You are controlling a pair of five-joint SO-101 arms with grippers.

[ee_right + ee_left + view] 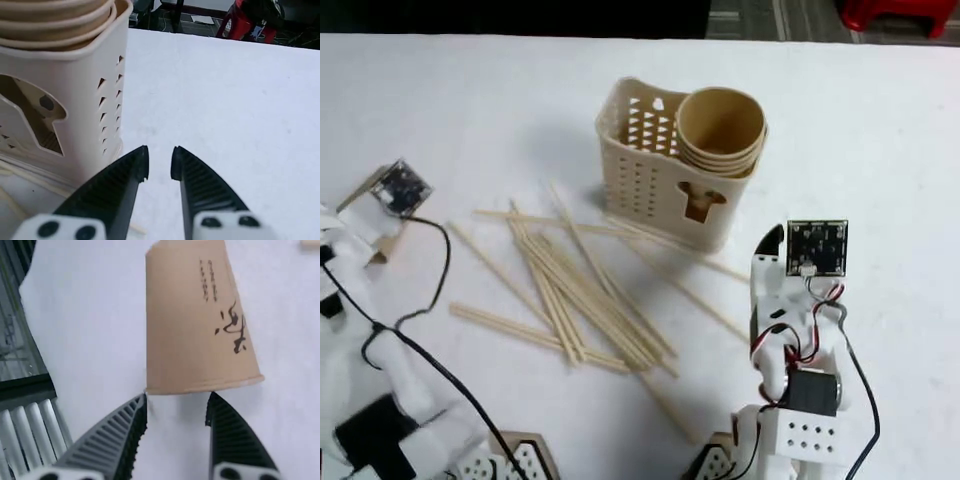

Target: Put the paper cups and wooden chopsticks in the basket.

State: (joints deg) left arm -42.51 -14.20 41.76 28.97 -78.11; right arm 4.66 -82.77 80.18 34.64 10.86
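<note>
My left pincer (177,399) is spread and empty, the tan printed paper cup (195,320) just ahead of its tips with the wide rim toward me, so I judge I'm fetching this cup: next, ease forward and pinch its rim.

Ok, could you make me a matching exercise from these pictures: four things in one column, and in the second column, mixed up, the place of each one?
Things:
1. stack of paper cups
2. wooden chopsticks
3. single paper cup
4. right end effector

Places:
A. scattered on the table
B. beside the basket, holding nothing
C. inside the basket
D. just in front of the open left end effector

Pairs: 1-C, 2-A, 3-D, 4-B
</note>
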